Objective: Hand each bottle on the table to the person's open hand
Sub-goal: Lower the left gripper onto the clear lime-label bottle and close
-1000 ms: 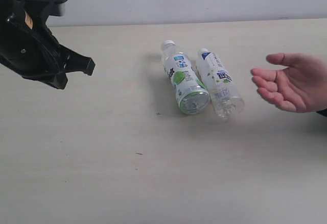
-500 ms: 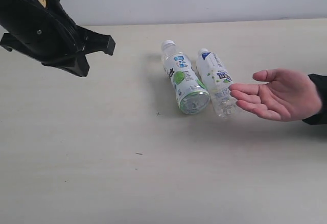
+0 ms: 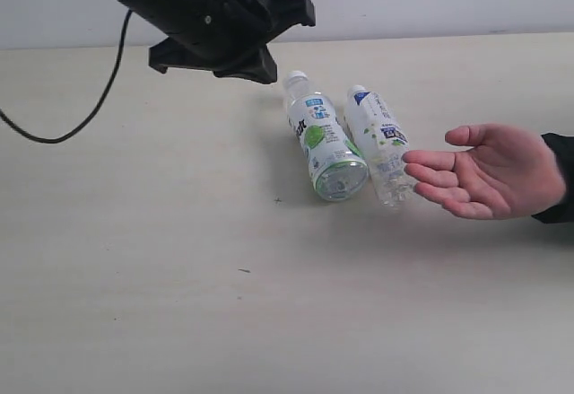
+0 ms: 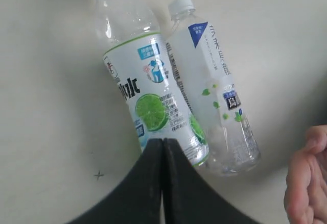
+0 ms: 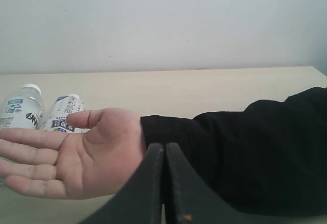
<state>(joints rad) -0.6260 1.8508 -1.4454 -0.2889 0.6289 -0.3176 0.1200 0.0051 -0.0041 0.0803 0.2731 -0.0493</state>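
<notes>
Left wrist view puts the left claw (image 4: 163, 143) above the lime-label bottle (image 4: 148, 96), its two black fingers pressed flat together with nothing between them. Over the past second this arm has swept in from the far left of the exterior view to a spot above the bottles' capped ends. Meanwhile the open hand (image 3: 489, 179) has slid inward until its fingertips sit just beside the base of the blue-tag bottle (image 3: 381, 147). Neither bottle has shifted. Both lie on their sides on the surface (image 3: 179, 277), touching along their length, with their caps toward the far edge.

I judge the reach for one of these two to be under way, with the receiver ready. The claw must part before it can take anything. The right claw (image 5: 164, 145) is likewise closed on nothing, and looks over the palm and its black sleeve (image 5: 245, 152).

The bottles are thin clear plastic, round-bodied, with moulded bases, white screw caps and glossy wrap labels. They look likely to roll if nudged. The surface is matte pale beige, faintly grained, with a few dark specks. The claw fingers are matte black and taper to a narrow tip.
</notes>
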